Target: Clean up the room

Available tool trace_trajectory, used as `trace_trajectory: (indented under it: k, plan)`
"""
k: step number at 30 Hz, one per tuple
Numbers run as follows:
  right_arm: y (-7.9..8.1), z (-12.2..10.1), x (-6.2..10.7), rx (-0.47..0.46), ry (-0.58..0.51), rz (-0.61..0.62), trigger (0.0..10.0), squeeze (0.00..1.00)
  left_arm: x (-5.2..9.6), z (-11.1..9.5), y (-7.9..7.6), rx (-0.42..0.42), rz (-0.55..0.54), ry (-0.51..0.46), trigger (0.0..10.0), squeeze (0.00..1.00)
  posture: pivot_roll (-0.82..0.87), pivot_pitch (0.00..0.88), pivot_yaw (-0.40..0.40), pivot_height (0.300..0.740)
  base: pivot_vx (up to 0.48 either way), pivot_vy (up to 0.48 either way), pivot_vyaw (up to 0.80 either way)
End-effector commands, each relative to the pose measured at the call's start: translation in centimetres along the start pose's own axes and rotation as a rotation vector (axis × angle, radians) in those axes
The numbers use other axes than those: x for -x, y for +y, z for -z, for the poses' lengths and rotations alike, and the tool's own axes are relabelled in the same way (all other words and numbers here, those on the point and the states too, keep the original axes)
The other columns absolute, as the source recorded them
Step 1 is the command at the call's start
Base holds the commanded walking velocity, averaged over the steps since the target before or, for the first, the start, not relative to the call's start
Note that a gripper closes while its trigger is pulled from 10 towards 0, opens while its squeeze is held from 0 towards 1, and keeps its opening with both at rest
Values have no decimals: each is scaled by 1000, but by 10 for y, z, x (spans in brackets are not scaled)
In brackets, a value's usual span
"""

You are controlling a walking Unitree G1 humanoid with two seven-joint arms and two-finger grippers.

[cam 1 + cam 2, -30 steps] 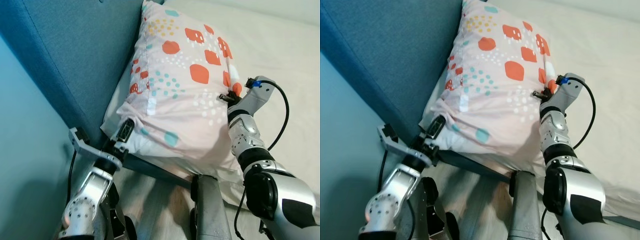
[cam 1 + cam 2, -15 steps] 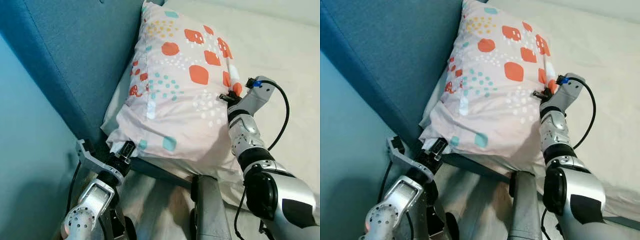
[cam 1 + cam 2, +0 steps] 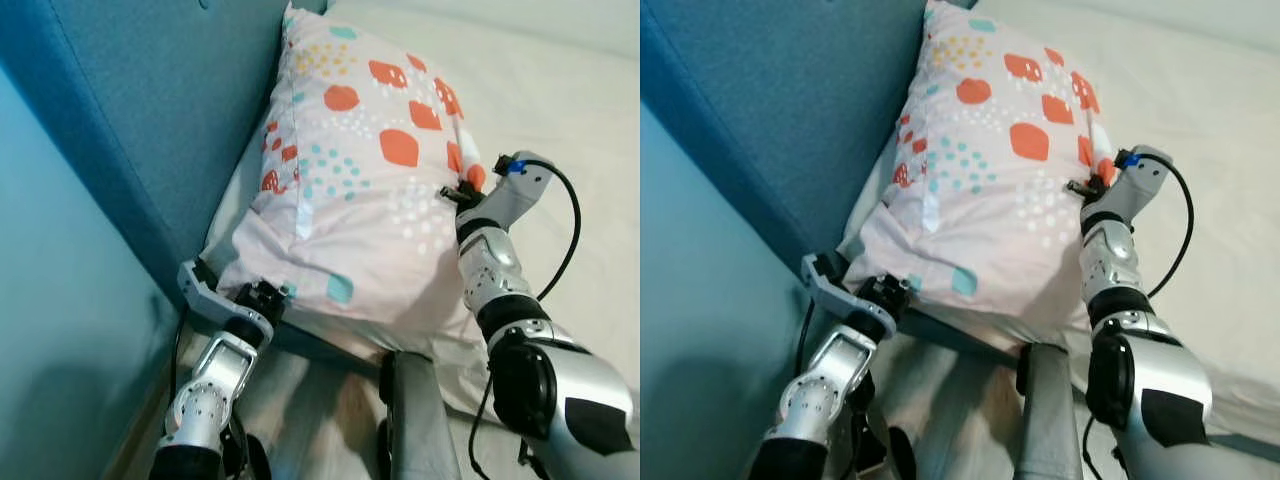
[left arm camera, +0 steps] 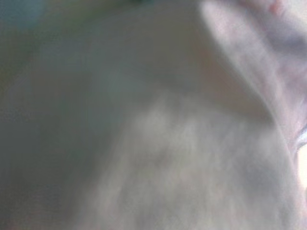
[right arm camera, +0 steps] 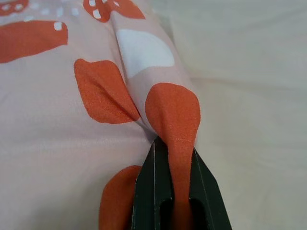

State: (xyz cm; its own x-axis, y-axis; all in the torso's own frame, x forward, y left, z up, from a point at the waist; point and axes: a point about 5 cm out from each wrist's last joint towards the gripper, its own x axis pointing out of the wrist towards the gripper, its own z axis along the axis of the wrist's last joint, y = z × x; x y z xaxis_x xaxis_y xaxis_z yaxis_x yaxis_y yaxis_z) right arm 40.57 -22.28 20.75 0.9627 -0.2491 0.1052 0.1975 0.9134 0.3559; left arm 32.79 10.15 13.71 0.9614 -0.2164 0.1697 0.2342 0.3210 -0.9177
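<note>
The pillow [image 3: 360,190] lies on the bed [image 3: 560,110], long axis running near-to-far, its left long edge set against the blue headboard [image 3: 150,110] and its far end tucked up toward the top of the bed.

The right gripper [image 5: 175,191] is at the pillow's right edge, about mid-length. A fold of the orange-patterned cover is pinched between its black fingers [image 5: 153,191]; the grip is seen clearly in the right wrist view, with fabric running up out of the closed pair.

The left gripper [image 3: 262,297] is at the near-left corner of the pillow, low, pressed up against the underside or hem. Whether its fingers are closed on cloth cannot be told: the left wrist view is a close blur of pale fabric and the head views hide the tips under the corner.

Key relation: the two grippers sit on opposite sides of the pillow but not level along the long axis; left at the near corner, right further up the right edge. The bulk of the pillow lies far of the left gripper and left of the right gripper.

Judgement: any shift or squaring of the pillow would be driven by the right pinch, since only that hold is confirmed. A pull there alone is likely to swing the pillow about its headboard edge rather than move it straight.
</note>
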Motion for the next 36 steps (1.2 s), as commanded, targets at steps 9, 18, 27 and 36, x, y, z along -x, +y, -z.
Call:
trace_trajectory:
  k: [9,18,27,36]
  plan:
    - [-23,-19,1,-48,-137,112,10000,31,-32,-16,-10,-29,34,-58,0,0,-70,279,-11,465,0,0,0]
    - [-20,-17,2,-72,-151,110,10000,27,-65,-55,-45,-96,136,-161,0,0,-71,284,-12,465,0,0,0]
    - [-13,-4,4,-49,-84,62,10000,20,-72,-73,-56,-148,170,-222,0,0,-78,292,-11,465,0,0,0]
    - [1,23,9,77,50,-53,10000,27,-43,-79,-4,-197,0,-251,0,0,-75,296,-11,465,0,0,0]
